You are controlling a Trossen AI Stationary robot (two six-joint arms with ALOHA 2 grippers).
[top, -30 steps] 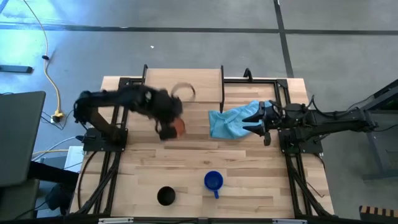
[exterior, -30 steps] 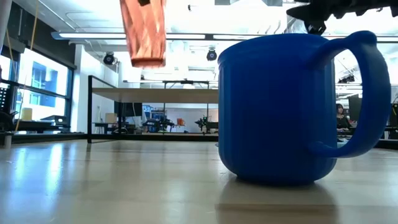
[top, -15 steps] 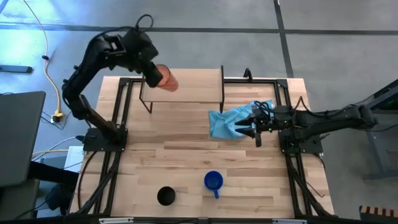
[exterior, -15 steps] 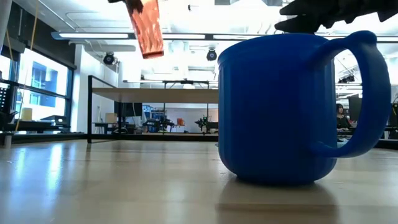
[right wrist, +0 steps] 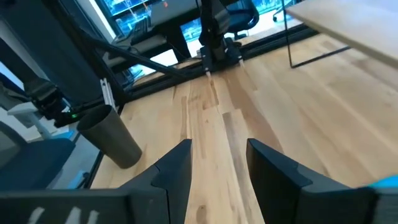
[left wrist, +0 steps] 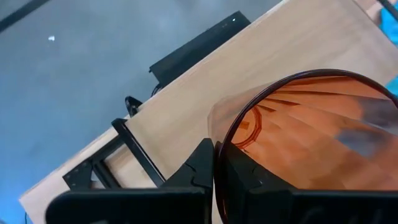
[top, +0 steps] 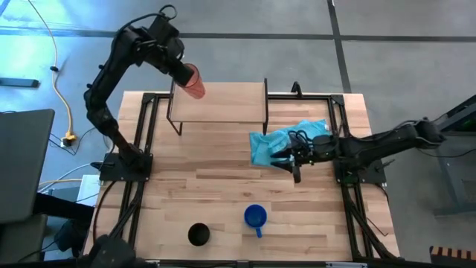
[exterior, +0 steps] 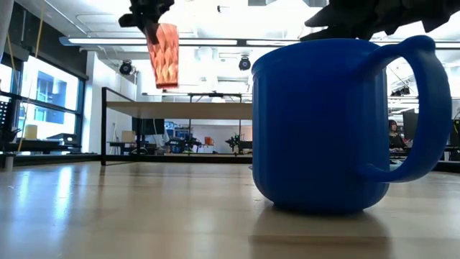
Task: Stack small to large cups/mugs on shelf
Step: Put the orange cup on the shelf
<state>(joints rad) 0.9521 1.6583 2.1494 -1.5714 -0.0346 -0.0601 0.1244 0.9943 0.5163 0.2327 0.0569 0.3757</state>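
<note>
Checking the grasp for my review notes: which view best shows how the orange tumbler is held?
The left wrist view: the left hand is shut on the orange tumbler at its rim. The high view shows it above the shelf; the low view shows it hanging high; the right wrist view misses it.

L wrist | claw (left wrist: 214,171) pinches orange tumbler (left wrist: 311,137) rim | above shelf (left wrist: 249,81)
</note>
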